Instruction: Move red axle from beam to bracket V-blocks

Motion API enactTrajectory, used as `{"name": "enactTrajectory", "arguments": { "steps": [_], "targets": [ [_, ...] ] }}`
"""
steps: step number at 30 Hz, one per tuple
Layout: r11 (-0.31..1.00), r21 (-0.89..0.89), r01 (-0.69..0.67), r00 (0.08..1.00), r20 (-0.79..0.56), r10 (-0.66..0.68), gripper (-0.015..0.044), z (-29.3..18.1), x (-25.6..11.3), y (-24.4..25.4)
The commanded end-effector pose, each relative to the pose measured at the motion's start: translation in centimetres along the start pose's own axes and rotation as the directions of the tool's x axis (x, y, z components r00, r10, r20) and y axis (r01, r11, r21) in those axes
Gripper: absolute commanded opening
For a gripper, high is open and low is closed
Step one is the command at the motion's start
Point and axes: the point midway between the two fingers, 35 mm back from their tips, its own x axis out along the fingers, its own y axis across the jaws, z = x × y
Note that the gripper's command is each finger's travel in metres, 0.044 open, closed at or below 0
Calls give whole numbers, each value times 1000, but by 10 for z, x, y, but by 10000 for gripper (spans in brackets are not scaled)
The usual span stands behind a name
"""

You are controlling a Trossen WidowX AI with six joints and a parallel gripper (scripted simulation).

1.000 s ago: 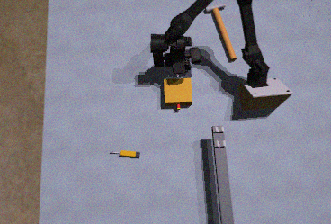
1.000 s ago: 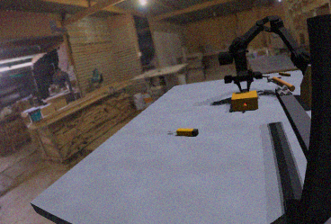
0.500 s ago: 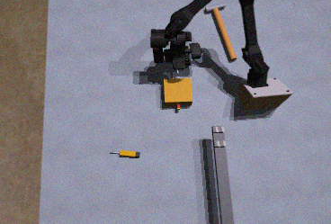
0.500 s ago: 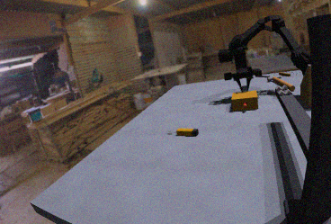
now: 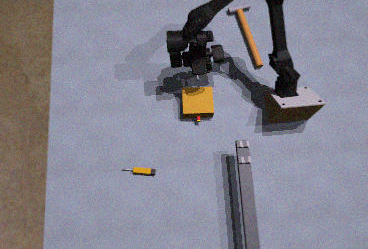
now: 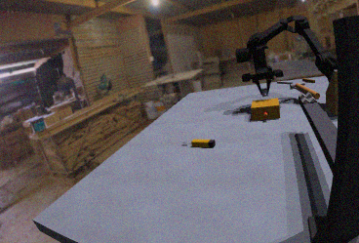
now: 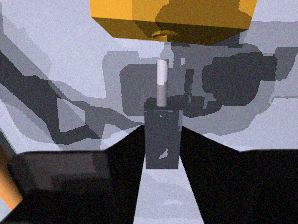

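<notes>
Pincer (image 5: 198, 73) (image 6: 264, 94) (image 7: 160, 129) clamped on a grey block (image 7: 162, 142), its pale pin (image 5: 197, 77) (image 7: 162, 75) pointing at the yellow beam (image 5: 197, 101) (image 6: 264, 109) (image 7: 175, 15), with a gap between pin and beam. And there's the red axle (image 5: 198, 118) (image 6: 265, 114), still in the beam, its red end poking from the face opposite my pincer! That's what matters: I'd judge the pin could drive it out along its length, away from me, but pushing crooked might shift the beam. The V-blocks (image 5: 243, 159) (image 6: 308, 99) wait empty on the bracket (image 5: 249, 193) (image 6: 319, 130)
</notes>
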Motion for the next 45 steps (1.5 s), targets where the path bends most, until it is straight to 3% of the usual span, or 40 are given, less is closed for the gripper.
{"name": "enactTrajectory", "arguments": {
  "steps": [1, 26, 45],
  "targets": [
    [1000, 6, 2, 1000, 0, -2, 0, -1, -6, -1],
    [1000, 5, 1, 1000, -2, -1, 0, 11, -34, 16],
    [1000, 5, 2, 1000, 2, -2, 0, 14, -11, 17]
  ]
}}
